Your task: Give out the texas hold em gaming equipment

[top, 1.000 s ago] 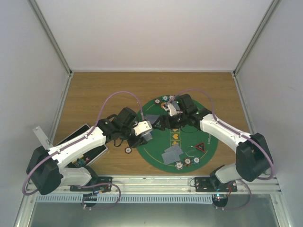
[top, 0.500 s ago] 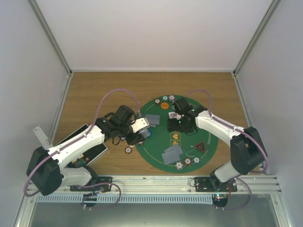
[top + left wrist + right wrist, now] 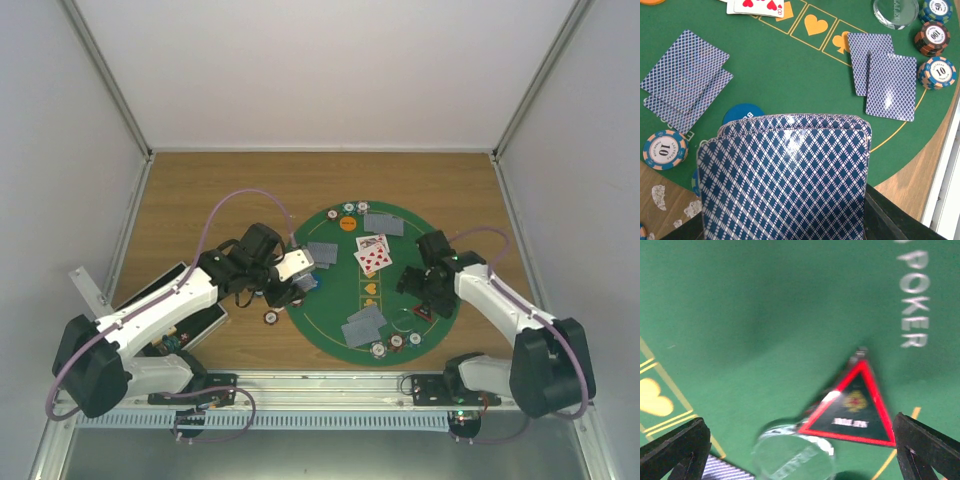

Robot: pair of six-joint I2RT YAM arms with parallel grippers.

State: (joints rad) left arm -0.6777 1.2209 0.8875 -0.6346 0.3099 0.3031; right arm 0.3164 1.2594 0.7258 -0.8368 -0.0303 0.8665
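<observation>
Left end effector point(image 3: 300, 272) clamps lattice-backed card stack point(image 3: 785, 180).

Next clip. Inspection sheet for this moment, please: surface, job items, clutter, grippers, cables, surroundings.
Surface: wooden table carrying a round green mat.
Job's things: face-up cards mid-mat; face-down pairs at three spots; chips along the mat's edges; orange disc, blue disc, clear disc and triangle marker on the mat; lone chip at the mat's left edge.
Clutter: black case, partly under the left arm.
Grippers: left gripper shut on the deck; right gripper open above the triangle marker.
Cables: purple cable looped over each arm; no snag seen.
Surroundings: white walls, metal rail.
</observation>
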